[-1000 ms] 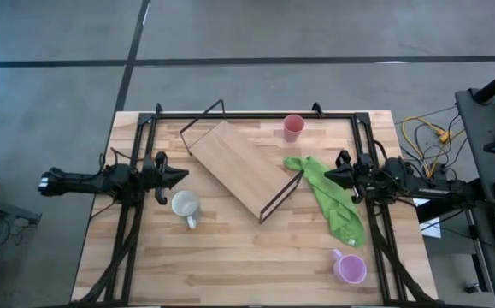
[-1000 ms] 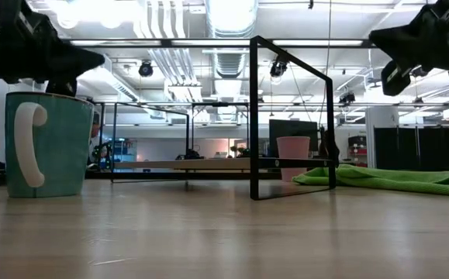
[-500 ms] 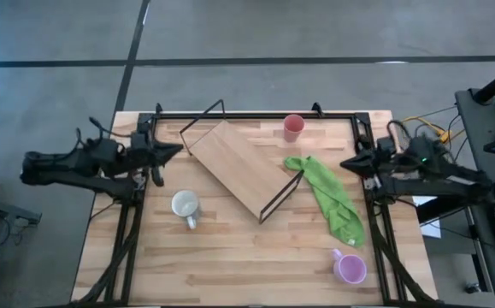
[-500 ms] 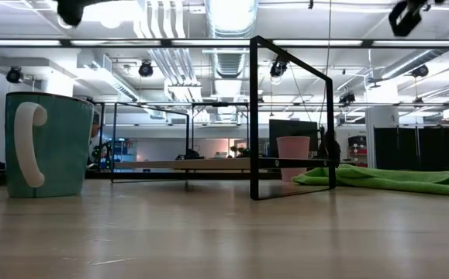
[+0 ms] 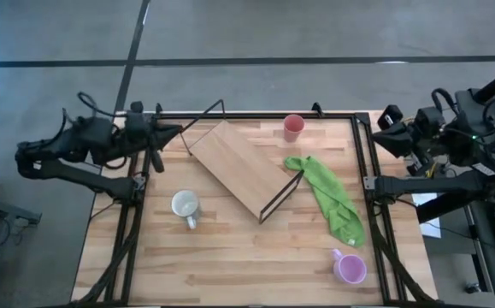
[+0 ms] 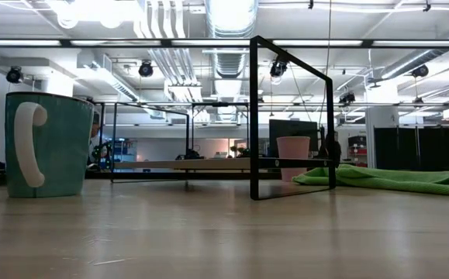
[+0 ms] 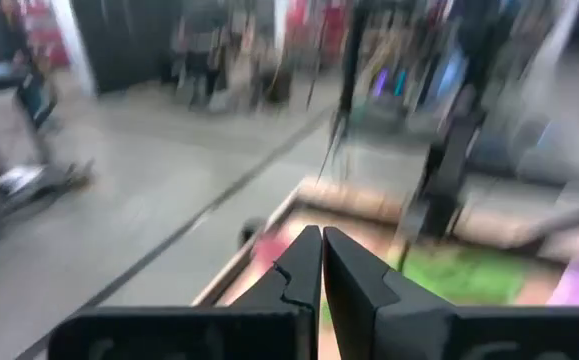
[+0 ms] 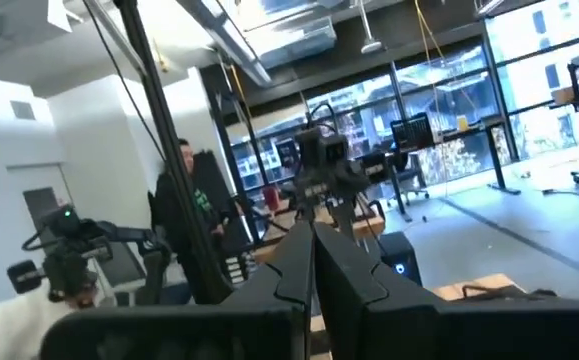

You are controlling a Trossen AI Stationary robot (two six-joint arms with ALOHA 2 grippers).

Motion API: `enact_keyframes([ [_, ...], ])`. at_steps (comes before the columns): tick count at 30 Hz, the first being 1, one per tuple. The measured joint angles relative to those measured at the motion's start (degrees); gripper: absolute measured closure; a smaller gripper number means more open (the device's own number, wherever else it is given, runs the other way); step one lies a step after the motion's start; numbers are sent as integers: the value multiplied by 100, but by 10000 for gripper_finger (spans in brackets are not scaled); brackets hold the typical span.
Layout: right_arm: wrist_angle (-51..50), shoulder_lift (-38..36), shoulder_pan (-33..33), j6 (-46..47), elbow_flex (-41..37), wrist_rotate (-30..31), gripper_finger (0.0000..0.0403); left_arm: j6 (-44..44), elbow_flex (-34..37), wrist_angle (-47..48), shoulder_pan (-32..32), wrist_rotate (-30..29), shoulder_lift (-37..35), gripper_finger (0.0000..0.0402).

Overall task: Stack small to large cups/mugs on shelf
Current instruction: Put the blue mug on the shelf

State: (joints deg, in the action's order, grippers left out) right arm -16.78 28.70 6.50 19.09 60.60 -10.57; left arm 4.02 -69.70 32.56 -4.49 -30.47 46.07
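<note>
The lilac mug (image 5: 350,269) sits at the table's near right corner, the teal mug (image 5: 185,205) mid-left, the shelf (image 5: 239,166) and pink cup (image 5: 293,127) beyond, with both closed grippers, left (image 5: 175,130) and right (image 5: 380,125), raised apart at the far corners.

Left wrist view is motion-blurred so the pink patch (image 7: 269,245) and green patch (image 7: 449,280) past the fingers can't be identified, low view crops the green cloth (image 6: 395,178) at its right edge, lilac mug and both grippers fall outside it.
</note>
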Motion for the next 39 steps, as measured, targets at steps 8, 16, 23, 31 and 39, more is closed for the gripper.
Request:
enact_keyframes([
  [8,-301,732,0,31,329,3,394,-35,-687,1408,2,-846,299,402],
  [16,-442,1462,0,29,501,2,394,10,-784,2771,14,-1750,141,402],
  [23,-430,1932,0,35,684,0,394,8,-654,2844,39,-1739,26,401],
  [31,-420,2144,2,35,1047,-80,394,220,-487,3157,42,-1818,18,401],
  [39,-419,2133,0,37,1253,-656,394,1044,-487,3281,42,-1949,-68,401],
])
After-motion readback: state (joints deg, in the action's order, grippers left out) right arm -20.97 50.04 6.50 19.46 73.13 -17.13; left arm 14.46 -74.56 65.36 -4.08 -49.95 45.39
